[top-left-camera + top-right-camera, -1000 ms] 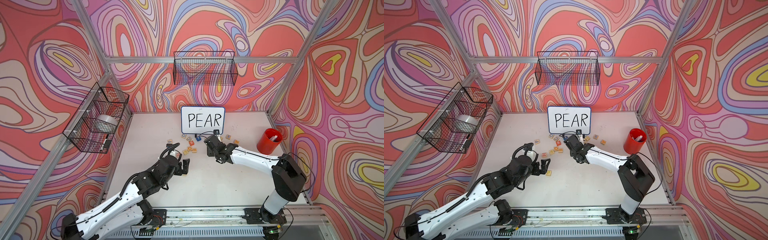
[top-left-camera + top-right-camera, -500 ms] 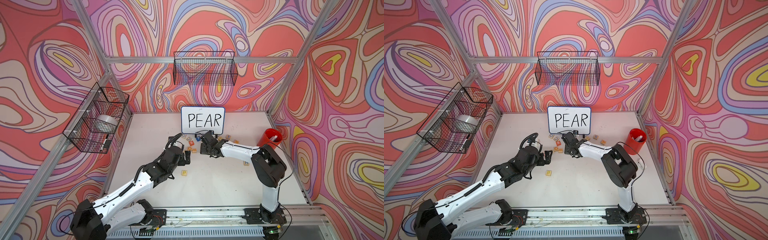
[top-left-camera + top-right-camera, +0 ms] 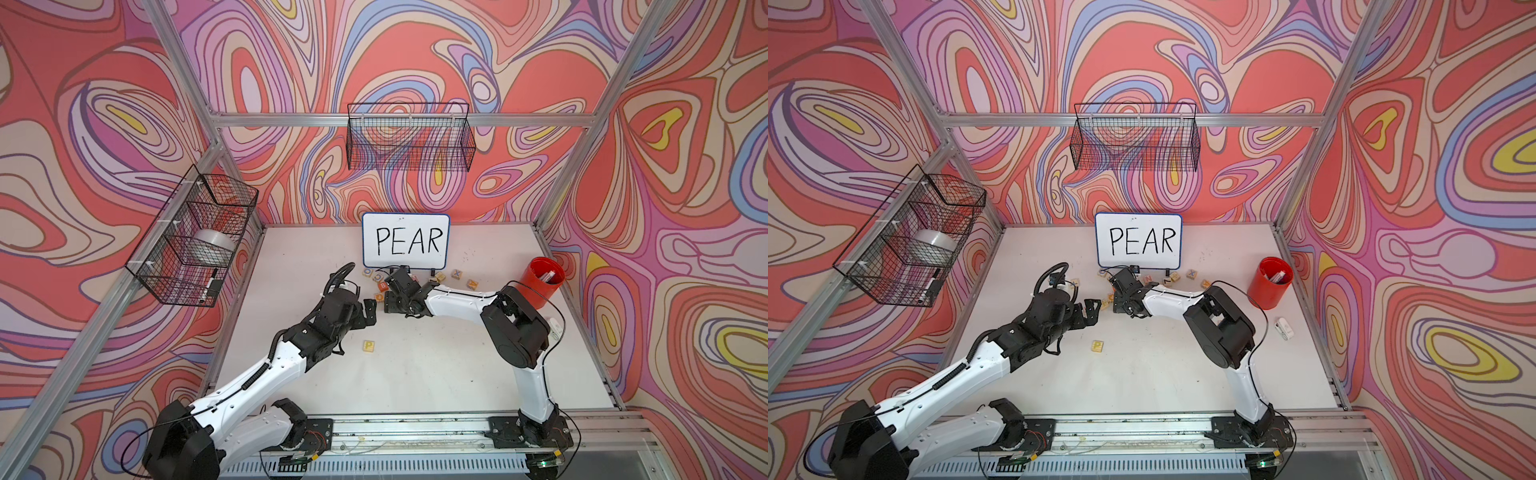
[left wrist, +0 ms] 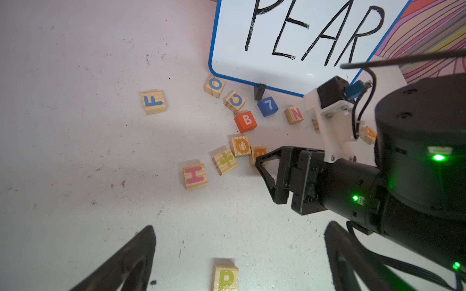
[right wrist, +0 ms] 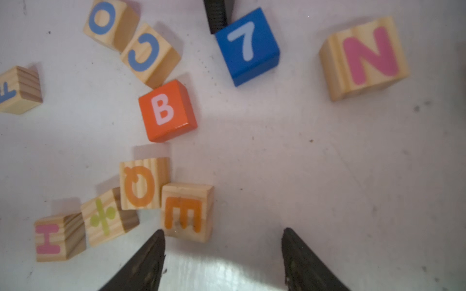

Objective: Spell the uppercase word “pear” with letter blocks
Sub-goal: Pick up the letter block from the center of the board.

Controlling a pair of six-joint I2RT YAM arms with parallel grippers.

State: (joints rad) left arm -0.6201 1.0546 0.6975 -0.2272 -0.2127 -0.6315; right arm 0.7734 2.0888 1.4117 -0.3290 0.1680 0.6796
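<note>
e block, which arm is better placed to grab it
Right. The right gripper hangs open at the E block, one fingertip beside it; the left gripper is farther back, near the P block.

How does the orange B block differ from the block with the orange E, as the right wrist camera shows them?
Colour: the B block is painted solid orange with a white letter, while the E block is bare pale wood with an orange letter.
Pose: the E is turned about a quarter turn from the B.
Neighbours: the E block sits against the Q block, while the B block lies apart from it.
Both are cubes of similar size, resting on the table.
</note>
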